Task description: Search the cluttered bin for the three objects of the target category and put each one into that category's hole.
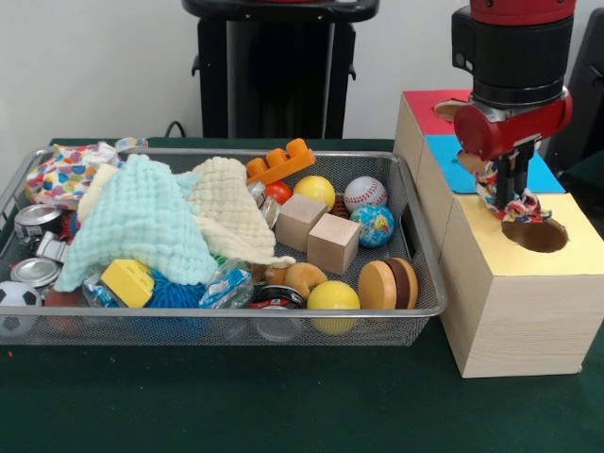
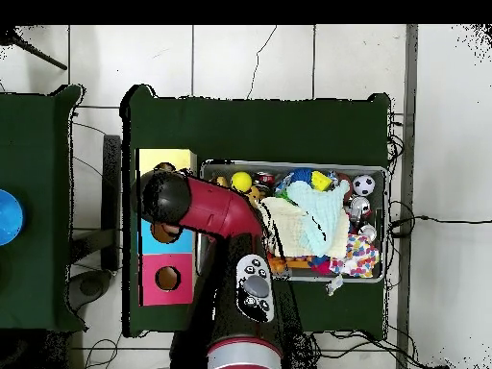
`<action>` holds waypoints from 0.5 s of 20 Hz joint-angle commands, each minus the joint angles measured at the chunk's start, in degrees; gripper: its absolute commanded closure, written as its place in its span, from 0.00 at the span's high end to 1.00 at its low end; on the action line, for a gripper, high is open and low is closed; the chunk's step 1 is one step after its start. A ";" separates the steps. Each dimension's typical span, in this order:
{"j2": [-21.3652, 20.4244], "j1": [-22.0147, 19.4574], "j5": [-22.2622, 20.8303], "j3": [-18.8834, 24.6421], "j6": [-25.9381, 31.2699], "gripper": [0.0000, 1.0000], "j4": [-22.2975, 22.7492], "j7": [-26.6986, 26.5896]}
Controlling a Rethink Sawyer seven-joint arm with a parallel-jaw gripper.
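Note:
My gripper (image 1: 512, 193) hangs just above the round hole (image 1: 536, 236) in the yellow top of the pale wooden box (image 1: 528, 311) and is shut on a spotted white cloth (image 1: 517, 206), whose lower end dangles at the hole's rim. The wire-mesh bin (image 1: 427, 255) stands left of the boxes. Another spotted cloth (image 1: 58, 176) lies in its far left corner and also shows in the overhead view (image 2: 360, 255). In the overhead view the arm (image 2: 207, 207) covers the gripper and most of the yellow top (image 2: 154, 159); the bin (image 2: 293, 164) lies to its right.
In the bin a mint-green cloth (image 1: 142, 222) and a cream cloth (image 1: 226, 203) lie over toys; two wooden cubes (image 1: 316, 231), balls, tins (image 1: 38, 222) and an orange brick (image 1: 281, 162) surround them. Blue-topped (image 1: 451, 168) and red-topped (image 1: 427, 102) boxes stand behind the yellow one.

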 commanded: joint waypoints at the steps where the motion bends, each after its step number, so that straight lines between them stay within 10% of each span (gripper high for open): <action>1: 4.97 0.35 0.41 1.58 -0.35 0.00 1.45 16.28; 10: 5.40 0.90 2.30 1.74 6.27 0.00 -4.74 18.63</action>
